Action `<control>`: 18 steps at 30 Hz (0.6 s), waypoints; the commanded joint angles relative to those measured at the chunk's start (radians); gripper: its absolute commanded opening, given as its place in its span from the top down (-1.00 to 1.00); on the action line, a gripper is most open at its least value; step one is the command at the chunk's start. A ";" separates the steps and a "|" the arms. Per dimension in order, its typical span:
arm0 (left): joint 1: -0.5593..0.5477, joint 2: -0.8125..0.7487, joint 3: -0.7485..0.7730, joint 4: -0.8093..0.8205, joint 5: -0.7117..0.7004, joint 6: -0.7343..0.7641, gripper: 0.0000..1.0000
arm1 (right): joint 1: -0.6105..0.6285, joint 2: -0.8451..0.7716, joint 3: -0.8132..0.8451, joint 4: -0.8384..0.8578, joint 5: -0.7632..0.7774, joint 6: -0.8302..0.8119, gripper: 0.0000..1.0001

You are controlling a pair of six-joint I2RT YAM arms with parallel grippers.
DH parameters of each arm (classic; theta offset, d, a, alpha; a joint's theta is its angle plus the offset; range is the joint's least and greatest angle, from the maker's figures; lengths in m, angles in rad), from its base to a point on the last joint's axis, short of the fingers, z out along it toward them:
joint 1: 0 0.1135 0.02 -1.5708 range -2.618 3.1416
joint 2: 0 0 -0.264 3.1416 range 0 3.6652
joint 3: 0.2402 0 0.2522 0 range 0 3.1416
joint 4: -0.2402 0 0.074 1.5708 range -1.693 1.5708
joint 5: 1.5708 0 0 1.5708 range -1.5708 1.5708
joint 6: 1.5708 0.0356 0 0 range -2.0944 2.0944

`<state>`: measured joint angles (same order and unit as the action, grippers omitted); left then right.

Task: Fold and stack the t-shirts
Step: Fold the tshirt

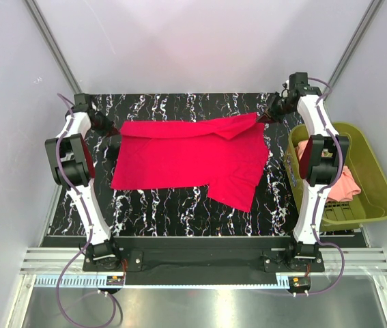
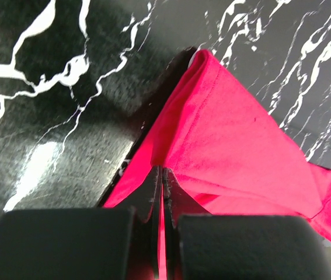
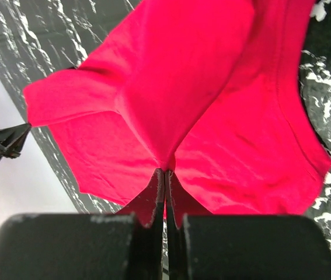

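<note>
Top view caught you mid-fold: left hand and right hand pinched far corners of the red shirt, which likely needed an even pull nearward.

A: Any text, labels, brands, numbers?
B: None readable. The red t-shirt is plain cloth in all three views, with no print or tag showing.
A: Basket? Table?
B: The basket has no marking I can make out. The table has white veining only — not lettering.
</note>
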<state>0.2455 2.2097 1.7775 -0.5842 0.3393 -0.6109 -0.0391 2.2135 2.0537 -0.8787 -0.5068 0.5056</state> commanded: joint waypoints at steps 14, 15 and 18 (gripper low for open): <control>0.000 -0.073 -0.041 -0.048 -0.042 0.051 1.00 | 0.001 0.038 -0.039 -0.121 0.131 -0.105 0.95; 0.001 -0.071 -0.043 -0.049 -0.037 0.050 1.00 | 0.001 0.041 -0.053 -0.118 0.131 -0.107 0.95; -0.002 -0.067 -0.046 -0.049 -0.034 0.048 1.00 | 0.001 0.051 -0.067 -0.109 0.131 -0.105 0.95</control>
<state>0.2451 2.2017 1.7370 -0.6395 0.3191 -0.5762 -0.0391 2.2604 1.9930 -0.9825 -0.4007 0.4206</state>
